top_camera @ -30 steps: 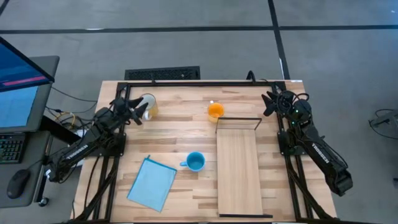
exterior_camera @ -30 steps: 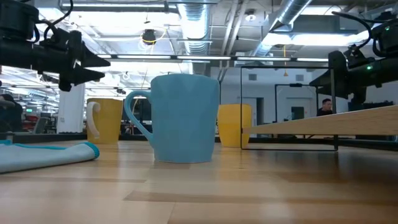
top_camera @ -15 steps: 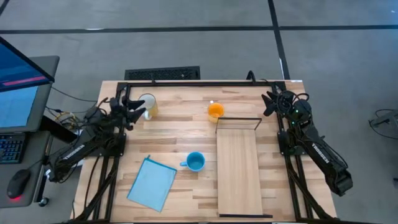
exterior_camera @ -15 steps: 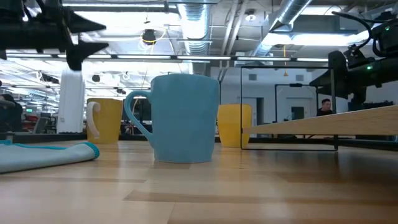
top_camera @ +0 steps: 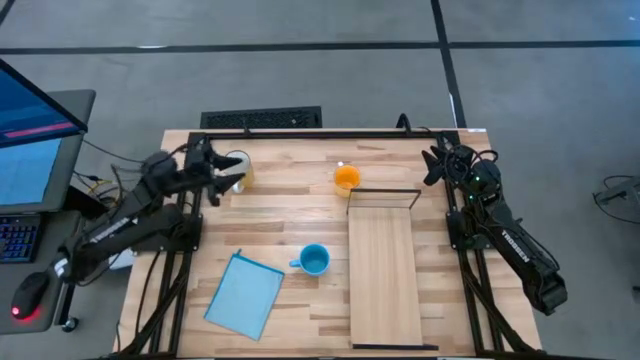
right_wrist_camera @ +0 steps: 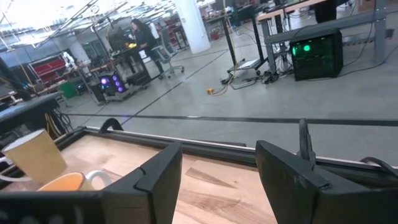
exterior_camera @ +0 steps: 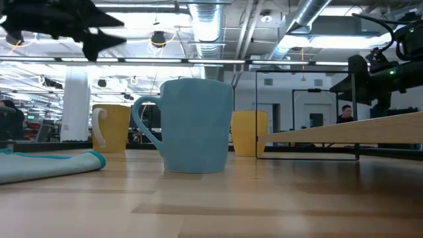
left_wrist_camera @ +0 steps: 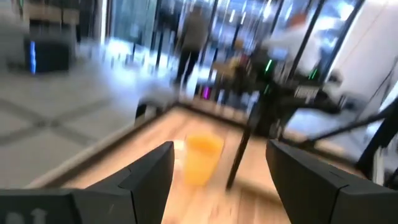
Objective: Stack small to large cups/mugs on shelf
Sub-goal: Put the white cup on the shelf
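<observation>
Your left gripper (top_camera: 222,178) has lifted and swung above the cream mug (top_camera: 239,168), jaws wide, empty. All 3 mugs remain off the shelf (top_camera: 383,270).

Left claw (top_camera: 222,178) partly hides the cream mug (top_camera: 240,168).

We see a flat blue cloth (top_camera: 244,296) lying on the wooden table (top_camera: 280,220). A computer screen (top_camera: 30,130) stands off to one side.
</observation>
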